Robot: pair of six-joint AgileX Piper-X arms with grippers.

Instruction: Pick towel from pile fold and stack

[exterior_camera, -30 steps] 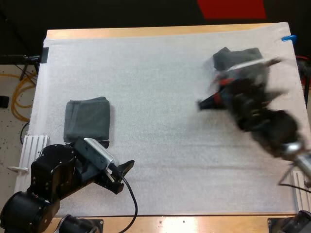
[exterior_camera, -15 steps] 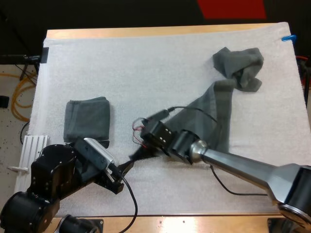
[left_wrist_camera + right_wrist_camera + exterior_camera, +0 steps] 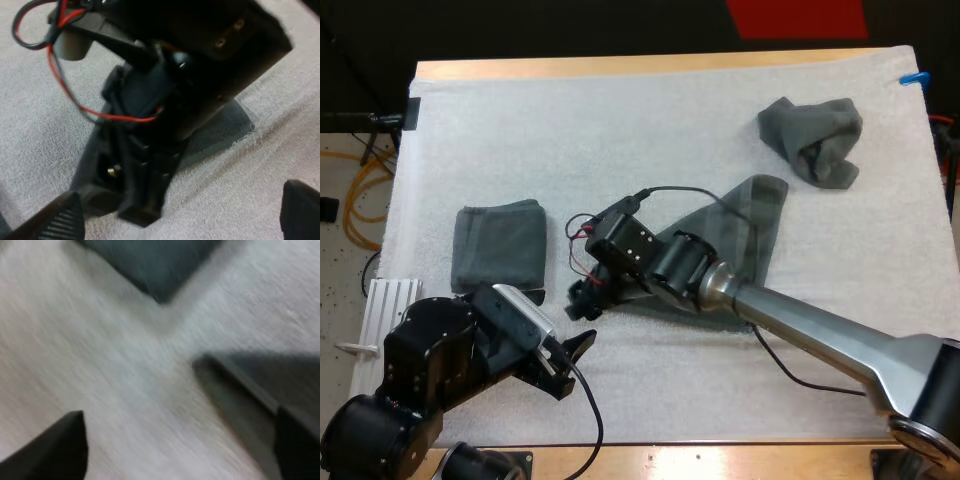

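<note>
1. Right hand [image 3: 584, 298]: low over the mat at centre-left of the high view. Its two black fingers stand well apart with bare mat between them and grip nothing.
2. Left hand [image 3: 572, 364]: at lower left, just beside the right hand. Its fingers are likewise spread wide, holding nothing and clear of all cloth.
3. Mat [image 3: 620, 130]: white and finely napped, covering the wooden table [image 3: 620, 66].
4. Spread towel [image 3: 752, 212]: soft dark grey-green cloth, lying flat but skewed just right of centre. It is partly under the right arm, and its near end reaches toward the right hand.
5. Crumpled towel [image 3: 815, 140]: the same cloth, bunched into a lump at upper right, near the spread towel's far corner.
6. Folded towel [image 3: 500, 248]: a neat rectangle with squared edges at left of the frame, close to the left arm.
</note>
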